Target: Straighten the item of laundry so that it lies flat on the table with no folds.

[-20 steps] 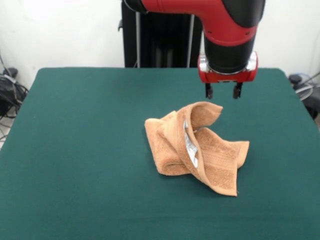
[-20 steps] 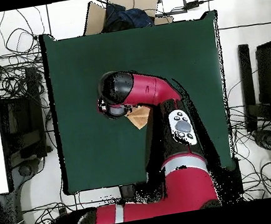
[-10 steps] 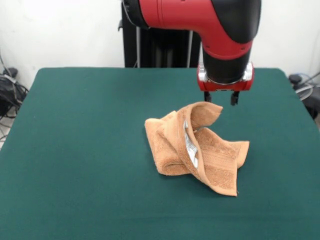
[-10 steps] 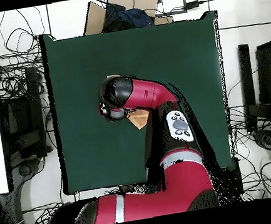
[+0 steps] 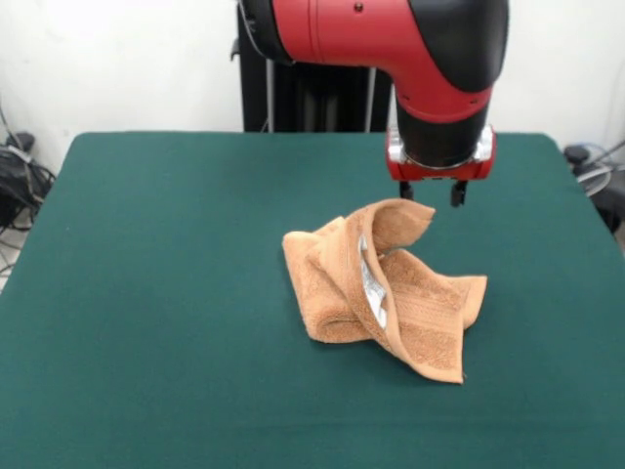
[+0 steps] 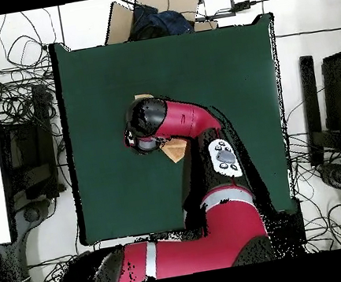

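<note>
Green felt table (image 5: 146,293) fills most of the front view; nothing on it but the laundry item. Red-and-black Sawyer arm (image 5: 391,39) comes down over the far right part of the table and, in the overhead view, hides nearly all of the cloth. Orange-brown terry hand towel (image 5: 376,288) sits a little right of table centre, crumpled: one flap stands up and curls over at the far side, a folded band runs diagonally across the middle with a white label (image 5: 371,288) showing, another corner lies out to the right. Gripper (image 5: 430,193) hangs just behind and above the raised flap, its two fingertips apart with nothing between them, not touching cloth as far as can be judged. Risks: descending here could pinch both layers of the curled flap, so a pull would drag the whole bundle instead of opening it; a shallow grasp on the thick terry edge could slip; pressing straight down may flatten the fold in rather than remove it.
</note>
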Robot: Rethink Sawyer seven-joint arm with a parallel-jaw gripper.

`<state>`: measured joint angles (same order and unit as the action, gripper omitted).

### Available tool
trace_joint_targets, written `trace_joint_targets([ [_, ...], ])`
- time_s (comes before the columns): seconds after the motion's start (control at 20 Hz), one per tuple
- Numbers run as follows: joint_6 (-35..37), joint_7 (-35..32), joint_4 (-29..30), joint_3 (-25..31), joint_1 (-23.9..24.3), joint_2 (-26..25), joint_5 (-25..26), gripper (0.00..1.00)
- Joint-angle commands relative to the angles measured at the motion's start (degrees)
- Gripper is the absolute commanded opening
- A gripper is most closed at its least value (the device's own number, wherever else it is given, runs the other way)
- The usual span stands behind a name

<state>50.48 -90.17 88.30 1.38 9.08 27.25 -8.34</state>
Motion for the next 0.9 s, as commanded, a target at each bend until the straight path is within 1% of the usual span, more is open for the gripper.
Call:
trace_joint_targets([
  [0.05, -5.1, -8.1, 4.8, 5.5, 0.2, -1.2, -2.5, 1.00],
  [0.3, -5.2, -8.8, 5.7, 6.1, 0.5, -0.9, -4.2, 1.00],
  [0.45, -4.0, -8.4, 4.7, 5.8, 0.2, -0.8, -4.3, 1.00],
  [0.65, -0.4, -8.2, 1.9, 5.0, -0.4, -0.7, -3.7, 1.00],
  [0.75, -0.9, -8.2, 2.8, 5.3, -0.1, -0.3, -4.1, 1.00],
  [0.9, -0.2, -8.1, 2.0, 5.1, -0.3, -0.4, -3.8, 1.00],
])
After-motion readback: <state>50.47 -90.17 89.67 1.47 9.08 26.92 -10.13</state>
